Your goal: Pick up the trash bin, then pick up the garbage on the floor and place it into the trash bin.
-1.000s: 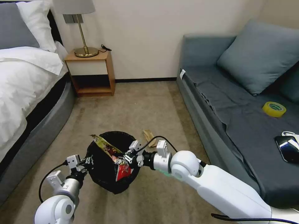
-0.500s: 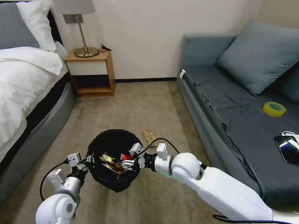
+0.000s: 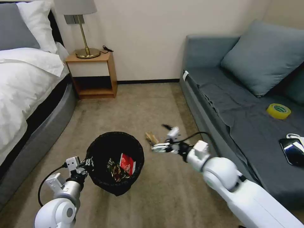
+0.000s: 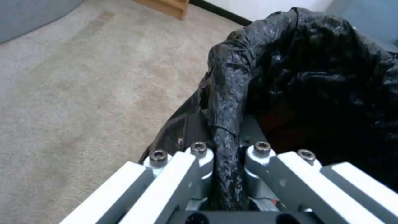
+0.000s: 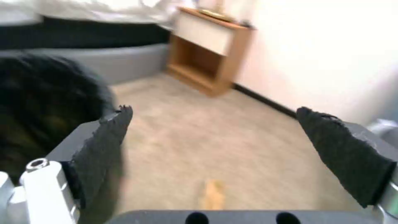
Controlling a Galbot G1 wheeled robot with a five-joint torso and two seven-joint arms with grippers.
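Left gripper [image 3: 83,165] low and nearest, fingers [image 4: 198,155] clamped on the bin's [image 3: 116,139] bag-covered rim, 1 on each side of the black fold, as seen close up in the left wrist view [image 4: 226,161]. Bin held off the carpet [image 3: 133,104], mouth open toward the head camera. Inside, 2 wrappers side by side: a yellow-red one [image 3: 114,171] and a red-white one [image 3: 127,164].

Right gripper [image 3: 162,136] beyond the bin's right edge, over the carpet, fingers [image 5: 108,137] spread wide with nothing between them. Tan paper [image 3: 151,138] on the carpet just beside that gripper, near the bin's right edge; blurred and small between the spread fingers in the right wrist view [image 5: 213,194].

Farther right, on the sofa seat: tape roll [image 3: 278,111] and phone [image 3: 293,151], well apart from the bin. Bed [image 3: 25,82] along the left, nightstand [image 3: 93,74] with lamp [image 3: 80,25] against the far wall.
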